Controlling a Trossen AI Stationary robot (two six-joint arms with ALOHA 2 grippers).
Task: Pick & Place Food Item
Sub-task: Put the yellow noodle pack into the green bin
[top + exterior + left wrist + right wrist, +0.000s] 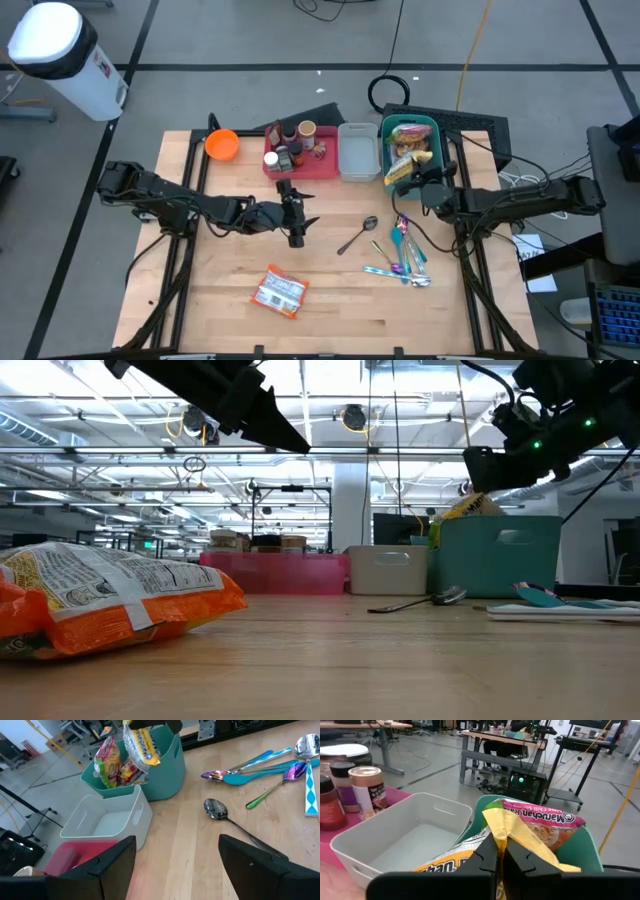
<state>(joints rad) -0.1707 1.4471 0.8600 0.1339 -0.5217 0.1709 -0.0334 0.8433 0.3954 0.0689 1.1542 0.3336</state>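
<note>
The right tool (pixel 499 854) is pressed together on a yellow snack packet (pixel 517 840), pinching its crimped edge. The packet hangs just above the teal bin (pixel 425 128), which stands directly beneath the tool and already contains a pink ramen pack (pixel 540 815) and other wrapped food. In the low view the packet (pixel 468 508) shows above the bin's rim (pixel 500 555), under the tool (pixel 490 468). From the left wrist view the packet (pixel 141 745) is lifted over the bin's (pixel 167 767) contents; whether its lower end touches them cannot be told.

Just beside the bin, on the side toward the left arm, sits a white container (pixel 358 152), holding nothing visible. Beyond it lies a pink tray (pixel 318 165) with spice jars (pixel 367 790).

The left tool (pixel 296 222) hangs above the bare desk (pixel 200 300), fingers (pixel 115 857) spread, gripping nothing. Ahead of it lies a steel spoon (pixel 216 810), and farther on coloured cutlery (pixel 265 767). An orange packet (pixel 279 292) lies on the desk, near the left tool and apart from it. An orange bowl (pixel 222 145) sits at the far desk edge.
</note>
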